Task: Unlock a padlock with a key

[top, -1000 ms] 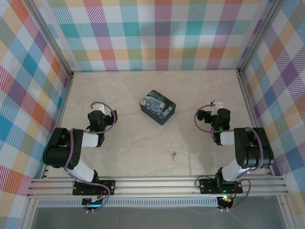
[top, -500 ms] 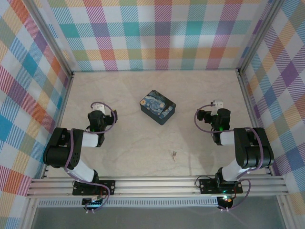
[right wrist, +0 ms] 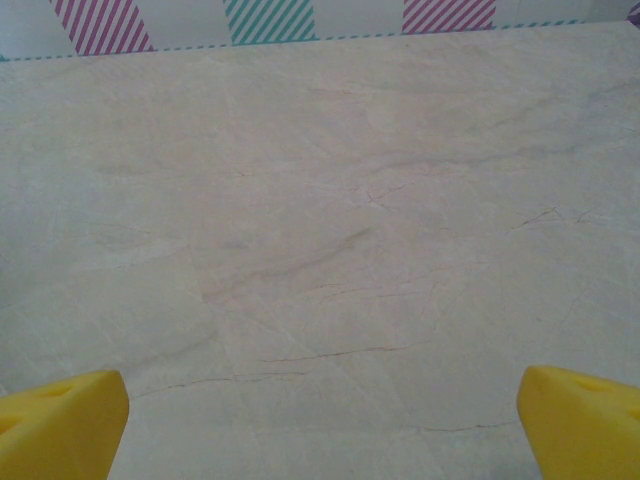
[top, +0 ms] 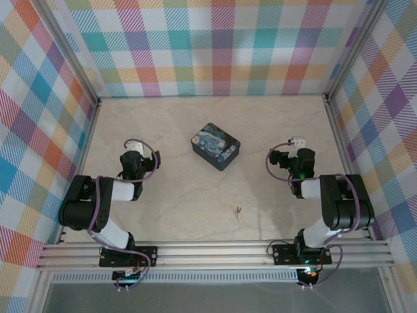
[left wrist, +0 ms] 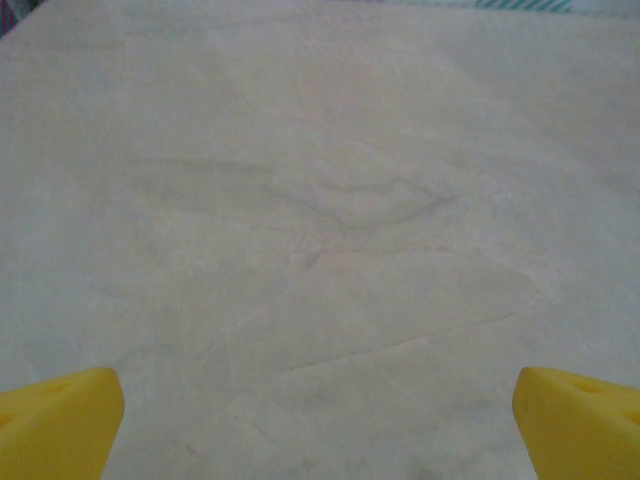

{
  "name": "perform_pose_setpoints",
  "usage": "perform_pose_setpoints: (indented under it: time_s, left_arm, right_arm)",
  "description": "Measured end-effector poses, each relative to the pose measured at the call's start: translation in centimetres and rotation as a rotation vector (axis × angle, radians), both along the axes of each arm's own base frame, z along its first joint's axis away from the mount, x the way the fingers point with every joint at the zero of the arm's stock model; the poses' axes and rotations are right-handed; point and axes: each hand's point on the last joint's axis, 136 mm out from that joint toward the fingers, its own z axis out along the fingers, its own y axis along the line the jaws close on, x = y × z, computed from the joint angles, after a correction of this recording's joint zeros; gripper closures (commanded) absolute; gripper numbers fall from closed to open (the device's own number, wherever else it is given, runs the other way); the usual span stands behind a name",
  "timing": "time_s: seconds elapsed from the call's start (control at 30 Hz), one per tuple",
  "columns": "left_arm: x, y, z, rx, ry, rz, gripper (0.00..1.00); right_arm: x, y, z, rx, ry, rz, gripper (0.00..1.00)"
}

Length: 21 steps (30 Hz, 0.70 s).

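Nearest, just past the aluminium rail (top: 215,251) carrying both arm bases, a tiny silvery thing, judged to be the key (top: 238,212), lay flat on the pale desk (top: 182,208). It sat roughly between the two arms and was touched by nothing. It was thin, hard metal and very slight, and too small to show whether the padlock lay against it or somewhere else. A little farther out the left hand (left wrist: 320,430) and the right hand (right wrist: 320,425) each hung over bare desk. Their blunt yellow fingertips (left wrist: 60,425) stood spread wide with nothing between them, and both hands were well apart from the key. Farther back, near the middle of the desk, sat a rectangular tin (top: 215,146) with rounded corners and a lid painted in blue and yellow swirls. Its lid was on. Beyond it rose the plaid walls (top: 215,45). The desk top looked smooth, matte and marble-veined, so a flat sliver of metal would give the fingers very little edge to catch. By this showing the task had not yet begun, and the step in hand was locating and reaching. The next move would likely call for one hand to travel back toward the key and come down squarely over it. That hand would then need to pinch the key precisely, while the padlock had yet to be found and steadied.
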Motion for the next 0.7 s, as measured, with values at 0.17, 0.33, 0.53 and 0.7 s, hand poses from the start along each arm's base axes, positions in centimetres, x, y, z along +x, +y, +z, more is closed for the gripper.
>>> perform_pose_setpoints:
  time_s: [0.17,0.33,0.53,0.7]
  left_arm:
    - [2.9,2.2,5.2,-0.014,0.048,0.150,0.00]
    - [2.9,2.3,11.1,-0.184,0.034,0.316,0.00]
    - [-1.9,-4.4,8.7,-0.281,0.230,0.273,0.00]
    - [-4.5,-10.1,7.6,-0.356,0.347,0.126,0.01]
  right_arm:
    - [-0.1,0.3,4.2,0.024,0.017,0.008,0.01]
    - [1.6,3.0,12.4,0.202,-0.079,0.091,0.05]
    - [0.7,9.9,9.9,0.366,0.090,0.237,0.04]
    - [1.7,12.7,7.0,0.464,0.225,0.287,0.03]
